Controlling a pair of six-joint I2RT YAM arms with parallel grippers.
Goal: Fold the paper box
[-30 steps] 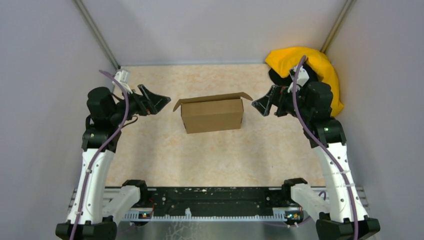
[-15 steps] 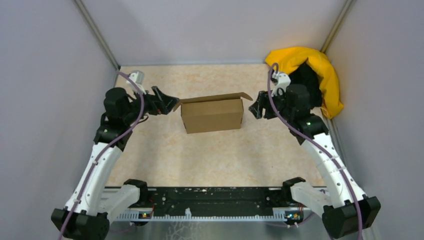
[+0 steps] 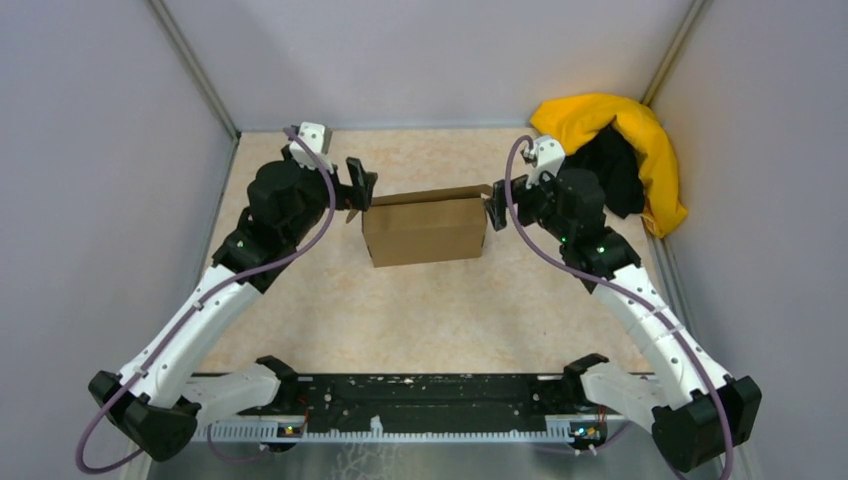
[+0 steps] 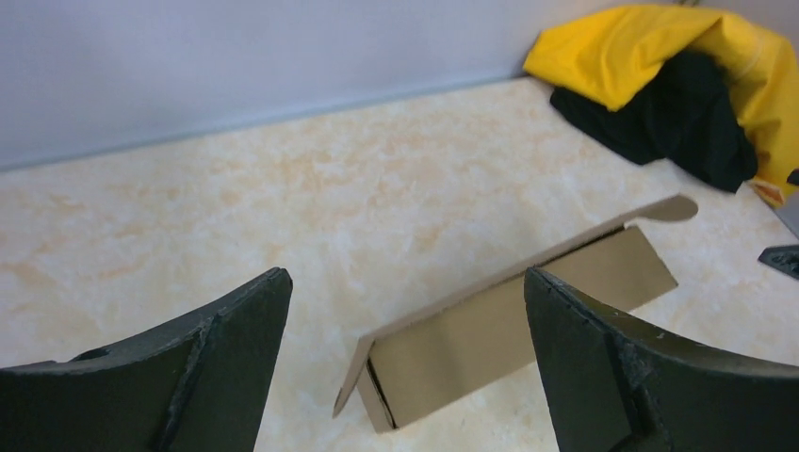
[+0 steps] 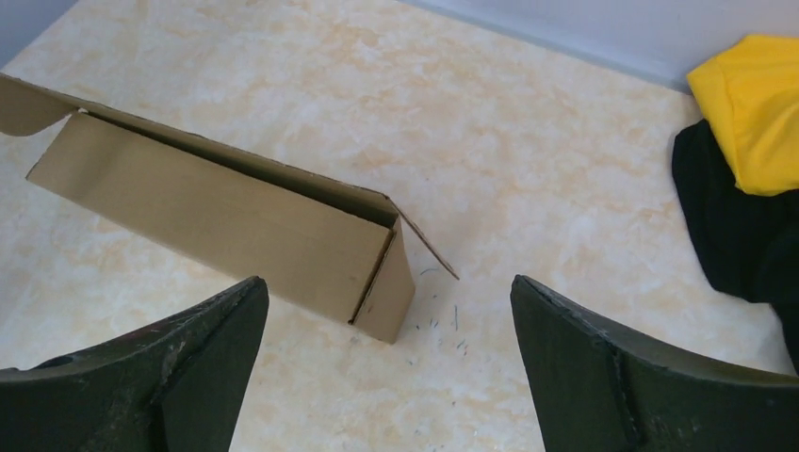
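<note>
— Grippers first: how do they stand?
— The left gripper (image 3: 358,190) has its jaws spread wide with nothing between them. The right gripper (image 3: 492,208) is the same, wide and empty.
— And the paper box (image 3: 425,230)?
— It lies between the two, long side across. Its left end is well below the left gripper's tips and its right end well below the right gripper's. Neither touches the cardboard. Its top stands slightly open along the far edge.
— Room to move?
— Bare table (image 3: 420,320) lies on the near side of both grippers, and beyond the box up to the back wall (image 3: 430,60). Close behind the right gripper a yellow-and-black cloth heap (image 3: 620,150) fills the corner. Behind the left one is the side wall (image 3: 90,200), with a gap.
— Against a second ago?
— Both arms have reached inward. Then each gripper hung well off its end of the box; now each is nearer, but still high above it. The box lies where it lay.
</note>
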